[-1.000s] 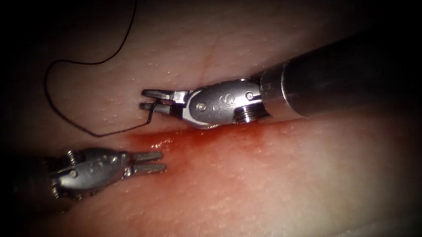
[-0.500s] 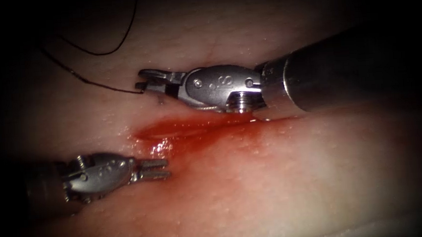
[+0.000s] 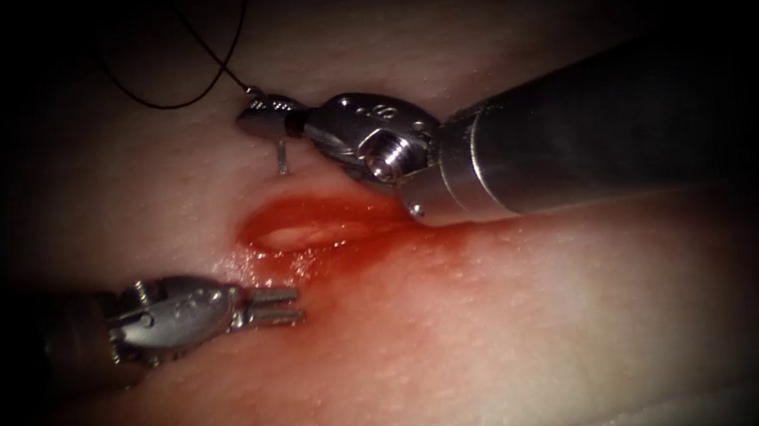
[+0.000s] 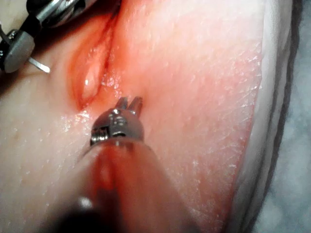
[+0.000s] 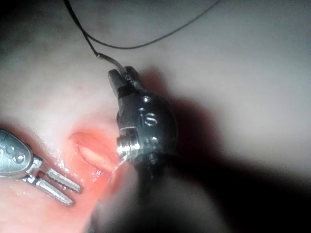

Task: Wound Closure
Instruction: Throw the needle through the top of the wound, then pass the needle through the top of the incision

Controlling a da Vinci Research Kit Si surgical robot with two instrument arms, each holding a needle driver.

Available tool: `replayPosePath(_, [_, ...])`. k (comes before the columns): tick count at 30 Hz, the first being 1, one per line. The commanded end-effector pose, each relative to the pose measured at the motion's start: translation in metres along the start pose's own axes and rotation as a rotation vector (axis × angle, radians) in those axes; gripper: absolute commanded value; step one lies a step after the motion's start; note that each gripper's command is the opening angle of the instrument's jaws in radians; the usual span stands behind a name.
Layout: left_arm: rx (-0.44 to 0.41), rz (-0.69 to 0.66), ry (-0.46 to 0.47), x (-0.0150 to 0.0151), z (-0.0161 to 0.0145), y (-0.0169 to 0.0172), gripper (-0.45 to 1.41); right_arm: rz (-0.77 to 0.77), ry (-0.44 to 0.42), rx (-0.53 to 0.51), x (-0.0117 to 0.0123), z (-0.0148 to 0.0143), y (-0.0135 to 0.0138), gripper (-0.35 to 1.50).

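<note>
Needle [image 3: 281, 156] sits in my right claw [image 3: 259, 121], gripped near the thread [image 3: 167, 101] end, clear of the tissue [image 3: 512, 320]. My left claw [image 3: 279, 304] waits slightly open below the cut [image 3: 309, 225], holding nothing.

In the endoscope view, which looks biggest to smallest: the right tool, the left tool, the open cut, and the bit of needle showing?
1. Right tool, nearer the camera perhaps, so its bulk may mislead.
2. Left tool and the cut look much alike in extent; no ranking.
3. Needle, held in the right tool's jaws, clear of the tissue.
</note>
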Motion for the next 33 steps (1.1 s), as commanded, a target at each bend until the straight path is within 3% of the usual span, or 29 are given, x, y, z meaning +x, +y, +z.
replayPosePath(1, [-0.001, 0.001, 0.001, -0.0001, 0.0007, -0.0001, -0.13, 0.003, -0.01, 0.003, 0.0, 0.001, 0.0, -0.35])
replayPosePath(17, [-0.005, 0.005, -0.001, -0.0002, -0.0003, -0.0006, -0.16, 0.352, -0.141, 0.137, -0.0021, 0.0011, -0.0022, -0.35])
replayPosePath(33, [0.002, 0.013, -0.007, -0.0007, -0.0023, -0.0015, -0.18, 0.512, -0.214, 0.24, -0.0045, 0.0005, -0.0041, -0.35])
